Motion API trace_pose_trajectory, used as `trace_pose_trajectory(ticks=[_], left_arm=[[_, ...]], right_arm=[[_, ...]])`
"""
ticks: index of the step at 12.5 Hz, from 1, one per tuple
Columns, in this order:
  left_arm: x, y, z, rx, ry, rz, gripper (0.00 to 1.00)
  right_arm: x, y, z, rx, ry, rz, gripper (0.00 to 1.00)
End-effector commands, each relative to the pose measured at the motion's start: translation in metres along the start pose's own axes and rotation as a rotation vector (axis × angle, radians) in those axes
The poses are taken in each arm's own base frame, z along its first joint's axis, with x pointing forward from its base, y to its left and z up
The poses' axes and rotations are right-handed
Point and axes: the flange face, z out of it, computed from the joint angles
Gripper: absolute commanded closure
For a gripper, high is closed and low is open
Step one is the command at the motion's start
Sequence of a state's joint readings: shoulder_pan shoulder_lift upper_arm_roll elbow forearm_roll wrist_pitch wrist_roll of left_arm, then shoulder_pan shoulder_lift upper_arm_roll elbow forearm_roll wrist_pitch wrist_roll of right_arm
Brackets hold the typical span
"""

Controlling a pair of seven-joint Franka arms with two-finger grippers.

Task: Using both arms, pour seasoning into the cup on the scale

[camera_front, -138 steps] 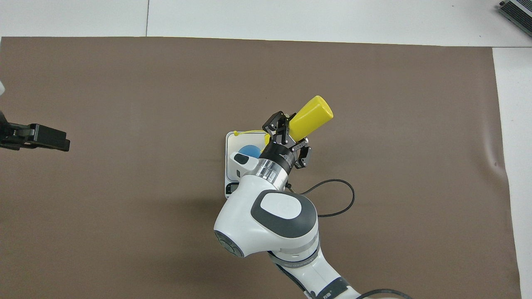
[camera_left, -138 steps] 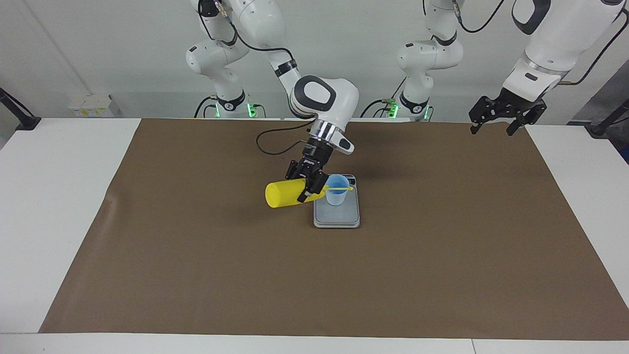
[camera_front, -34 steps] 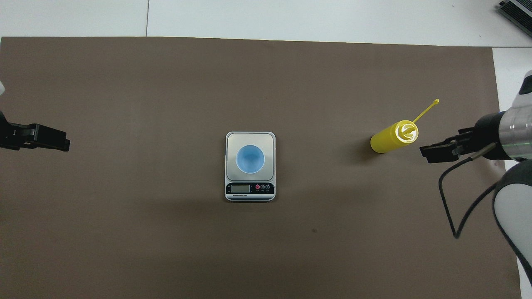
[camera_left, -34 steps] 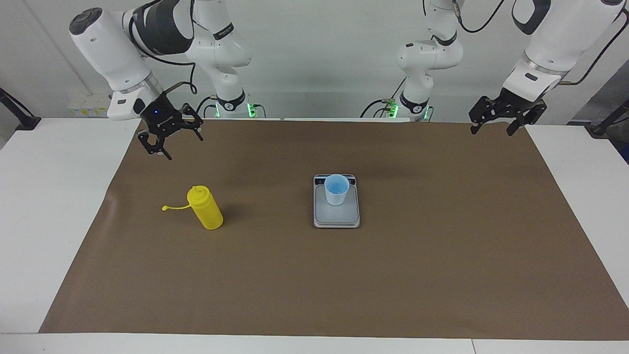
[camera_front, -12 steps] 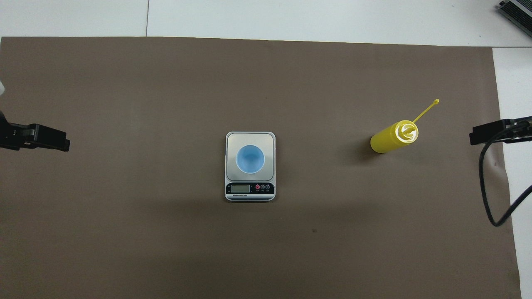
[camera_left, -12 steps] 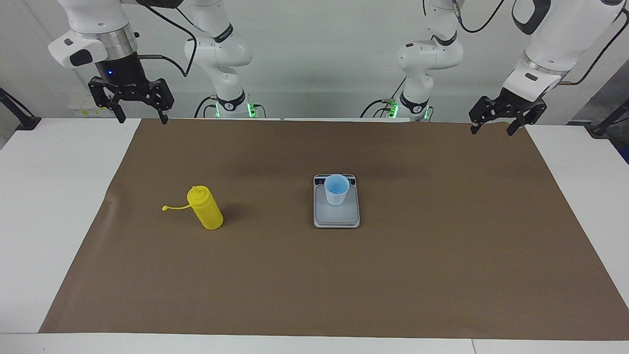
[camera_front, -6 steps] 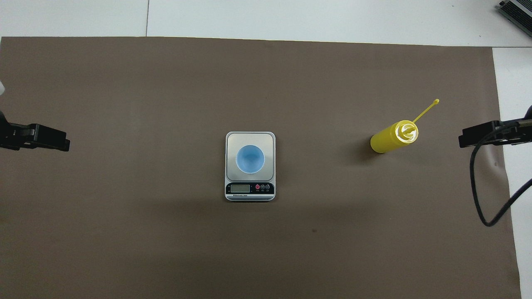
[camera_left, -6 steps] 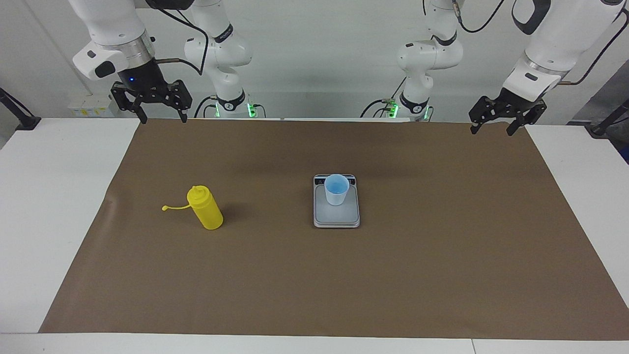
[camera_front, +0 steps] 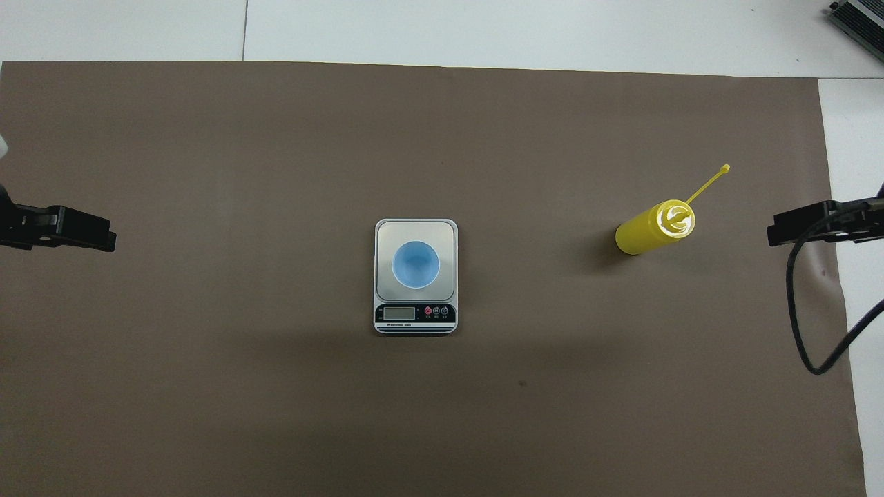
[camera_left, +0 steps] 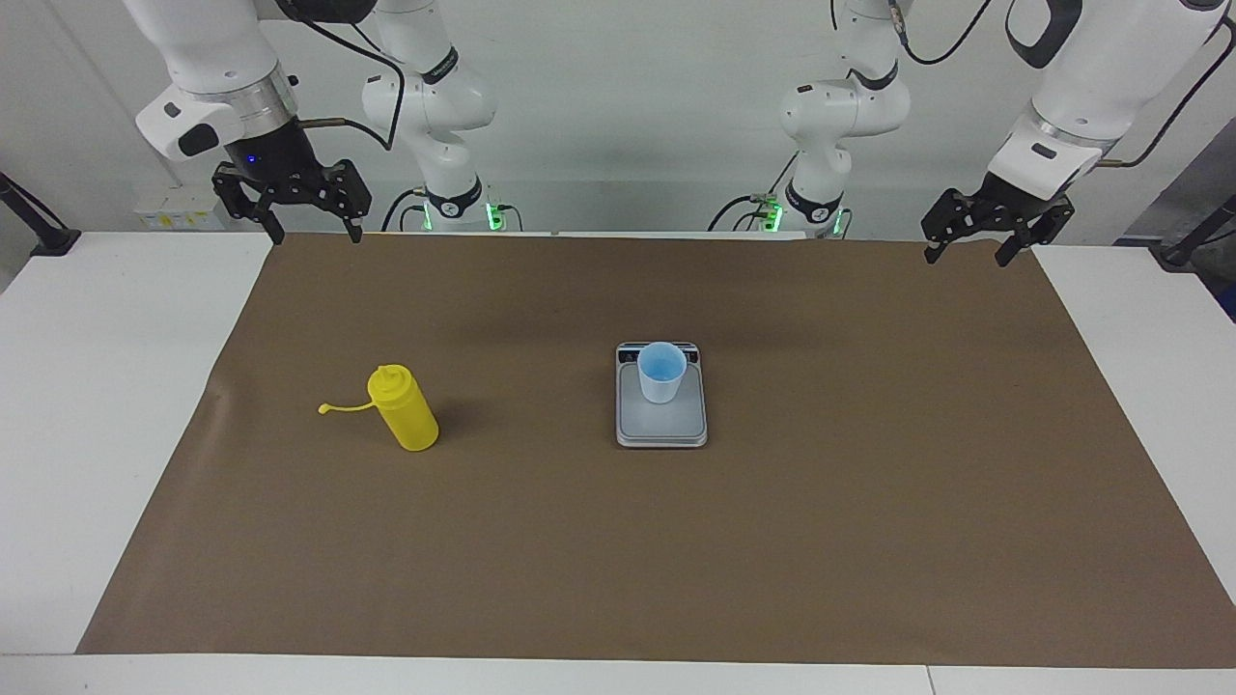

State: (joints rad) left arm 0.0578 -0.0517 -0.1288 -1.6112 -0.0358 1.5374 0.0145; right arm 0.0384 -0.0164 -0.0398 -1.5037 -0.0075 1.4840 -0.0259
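From overhead I read the scale's display (camera_front: 399, 313), hidden in the facing view; both end effectors, left (camera_left: 977, 248) and right (camera_left: 309, 232), hang spread apart, well clear of the smooth yellow squeeze bottle (camera_left: 406, 409).

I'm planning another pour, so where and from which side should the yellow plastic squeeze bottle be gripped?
Probably grip the yellow plastic squeeze bottle around its round mid-body, below the nozzle top. It stands upright toward the right arm's end of the table, apart from the scale, so the open right claw could come in level from that end, from the robots' side, avoiding the tethered cap that sticks out sideways.

White table (camera_left: 97, 386), brown mat (camera_left: 772, 541), pale wall (camera_left: 628, 97)
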Motion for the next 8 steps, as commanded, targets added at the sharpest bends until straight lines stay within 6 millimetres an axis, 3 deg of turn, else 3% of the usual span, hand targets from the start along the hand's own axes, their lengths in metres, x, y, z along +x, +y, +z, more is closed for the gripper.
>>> trace_pose_trajectory(ticks=[1, 8], left_arm=[[-0.0085, -0.0020, -0.0021, -0.007, -0.002, -0.012, 0.00], [-0.0083, -0.0020, -0.0022, -0.007, -0.001, -0.012, 0.00]], right_arm=[[-0.0039, 0.0004, 0.0002, 0.007, 0.002, 0.018, 0.00], [-0.0048, 0.0025, 0.0016, 0.010, -0.007, 0.019, 0.00]])
